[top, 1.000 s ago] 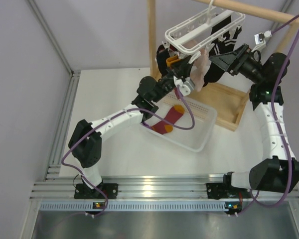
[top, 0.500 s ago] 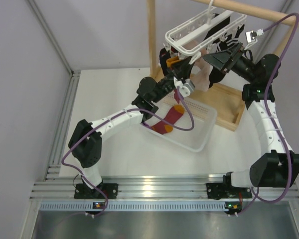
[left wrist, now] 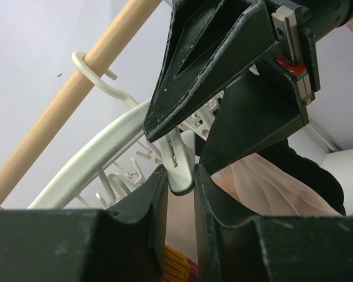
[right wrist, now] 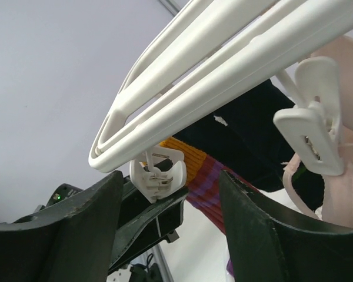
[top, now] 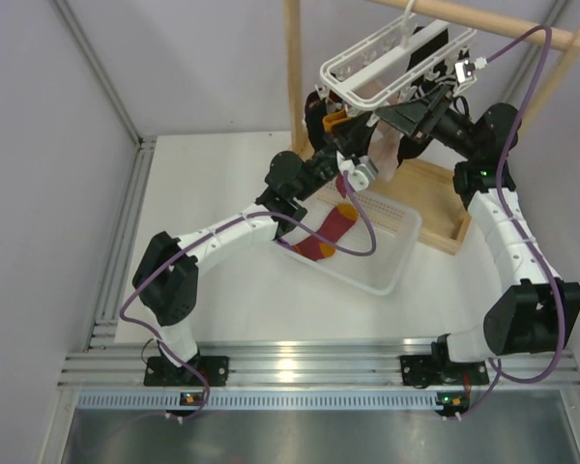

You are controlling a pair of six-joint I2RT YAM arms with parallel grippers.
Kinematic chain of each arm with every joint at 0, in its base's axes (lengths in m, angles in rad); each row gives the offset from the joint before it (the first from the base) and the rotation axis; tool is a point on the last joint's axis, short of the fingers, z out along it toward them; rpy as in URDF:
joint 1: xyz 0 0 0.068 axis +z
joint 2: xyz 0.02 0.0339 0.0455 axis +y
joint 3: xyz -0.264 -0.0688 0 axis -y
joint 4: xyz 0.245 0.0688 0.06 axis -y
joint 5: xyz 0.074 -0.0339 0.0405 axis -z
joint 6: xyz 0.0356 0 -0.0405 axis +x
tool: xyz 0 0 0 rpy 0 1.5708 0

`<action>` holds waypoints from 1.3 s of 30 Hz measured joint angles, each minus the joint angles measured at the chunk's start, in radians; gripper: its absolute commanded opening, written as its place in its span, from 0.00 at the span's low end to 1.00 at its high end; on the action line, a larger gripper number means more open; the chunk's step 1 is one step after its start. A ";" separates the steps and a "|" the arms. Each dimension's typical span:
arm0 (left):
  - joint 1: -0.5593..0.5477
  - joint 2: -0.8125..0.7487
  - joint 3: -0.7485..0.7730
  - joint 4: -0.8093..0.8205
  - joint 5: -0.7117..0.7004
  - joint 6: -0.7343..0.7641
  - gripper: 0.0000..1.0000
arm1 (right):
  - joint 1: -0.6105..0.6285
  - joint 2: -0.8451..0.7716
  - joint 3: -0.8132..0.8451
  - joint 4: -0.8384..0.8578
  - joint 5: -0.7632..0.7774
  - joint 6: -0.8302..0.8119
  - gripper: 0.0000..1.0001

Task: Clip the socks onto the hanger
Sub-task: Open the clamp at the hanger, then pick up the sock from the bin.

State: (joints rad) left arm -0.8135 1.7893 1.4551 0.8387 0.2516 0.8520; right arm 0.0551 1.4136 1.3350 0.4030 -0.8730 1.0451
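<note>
The white lattice hanger (top: 387, 56) hangs from the wooden rod. My left gripper (top: 340, 126) is raised under its near corner, shut on a white peg. A maroon sock (top: 346, 182) with an orange end hangs below the gripper. The peg (left wrist: 180, 170) sits right at the left fingertips. My right gripper (top: 398, 112) is open beside it. In the right wrist view its jaws stand wide on either side of that peg (right wrist: 157, 173) and the sock (right wrist: 209, 179). Dark navy socks (top: 433, 60) hang on the hanger.
A second maroon and orange sock (top: 324, 237) lies in the white slotted basket (top: 391, 266). A pale pink garment (top: 391, 145) hangs between the grippers. The wooden rack's post (top: 293, 68) and base frame (top: 445, 208) stand behind. Another peg (right wrist: 312, 135) dangles to the right.
My right gripper has swung left under the hanger, close to the left gripper and the peg. The left arm has barely moved and still holds the peg.
</note>
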 measured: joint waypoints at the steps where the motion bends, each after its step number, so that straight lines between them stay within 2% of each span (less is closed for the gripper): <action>1: 0.000 0.000 -0.002 0.001 0.002 0.002 0.00 | 0.002 0.003 0.000 0.002 0.005 0.002 0.62; 8: 0.000 0.000 -0.010 0.014 0.013 0.015 0.00 | 0.002 0.018 0.000 0.016 0.019 0.019 0.55; 16: 0.000 0.000 -0.020 0.020 0.013 0.026 0.00 | 0.002 0.021 0.002 0.040 0.019 0.048 0.22; 17: 0.000 0.000 -0.020 0.021 0.012 0.028 0.01 | 0.002 0.021 0.002 0.043 0.020 0.052 0.16; 18: 0.000 0.000 -0.020 0.022 0.012 0.030 0.14 | 0.002 0.021 0.002 0.046 0.022 0.058 0.12; 20: 0.000 0.000 -0.020 0.022 0.011 0.032 0.30 | 0.002 0.021 0.002 0.051 0.024 0.064 0.05; 21: 0.000 0.000 -0.020 0.021 0.008 0.032 0.41 | 0.002 0.021 0.002 0.052 0.026 0.066 0.03; 26: -0.010 -0.006 -0.020 -0.027 -0.006 -0.010 0.55 | -0.006 0.021 0.008 0.068 0.064 0.060 0.00; 31: -0.019 -0.089 -0.034 -0.200 -0.012 -0.129 0.57 | -0.006 0.021 0.009 0.069 0.067 0.055 0.00; 39: -0.021 -0.369 -0.103 -0.592 0.069 -0.379 0.54 | -0.006 0.021 0.021 0.051 0.064 0.025 0.00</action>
State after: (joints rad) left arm -0.8341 1.4208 1.3518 0.2470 0.3202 0.4732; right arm 0.0494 1.4349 1.3563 0.4541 -0.8089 1.0702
